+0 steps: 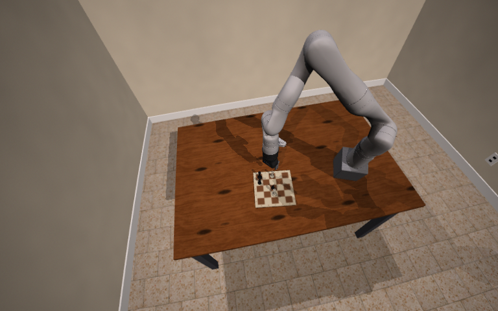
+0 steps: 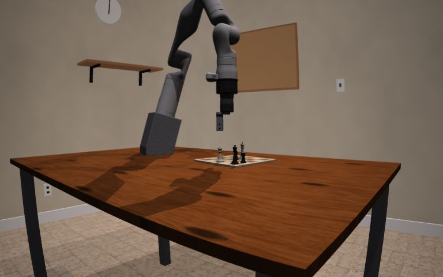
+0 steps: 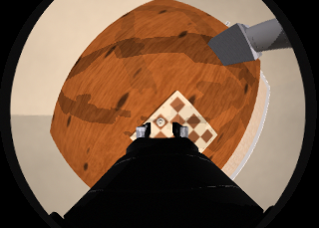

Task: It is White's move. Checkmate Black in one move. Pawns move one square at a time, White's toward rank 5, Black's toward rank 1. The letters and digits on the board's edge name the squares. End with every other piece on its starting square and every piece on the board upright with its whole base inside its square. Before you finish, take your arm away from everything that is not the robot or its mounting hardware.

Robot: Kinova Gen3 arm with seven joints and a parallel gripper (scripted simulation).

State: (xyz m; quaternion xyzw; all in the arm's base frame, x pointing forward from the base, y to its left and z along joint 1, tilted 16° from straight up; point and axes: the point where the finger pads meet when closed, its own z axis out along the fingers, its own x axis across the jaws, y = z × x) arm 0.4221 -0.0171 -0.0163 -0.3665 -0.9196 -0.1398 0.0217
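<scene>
from the top: hovering over the arm-side edge of the board [image 1: 283,200] with the tool [image 1: 274,167] spread wide and gripping nothing. directly below, standing free on an edge-row square, the white piece [image 1: 272,173] that looks to be the one played for the mate. cannot read the edge letters here, so cannot name its square. counting in this view: one board, one corner black piece [image 1: 259,177] with another black piece next to it, and a tight mid-board pair [image 1: 273,190] too small to split. from the exterior: hanging well clear above the pieces, tool [image 2: 219,127] edge-on, nothing in it. counting four pieces on one board [image 2: 261,160] on the surface [image 2: 251,205]: two white, the played white piece [image 2: 220,154] and a taller white piece [image 2: 242,147], and two black [image 2: 234,154] [image 2: 243,157], all apparently upright. from the wrist: looking down past spread fingertips at the white piece [image 3: 159,122] and board [image 3: 195,123]. judging the risks: could fail if that base overlaps a square's line, too small to check; could topple a tall neighbour by dropping or sweeping low across the board when retreating; safer to pull away high.
</scene>
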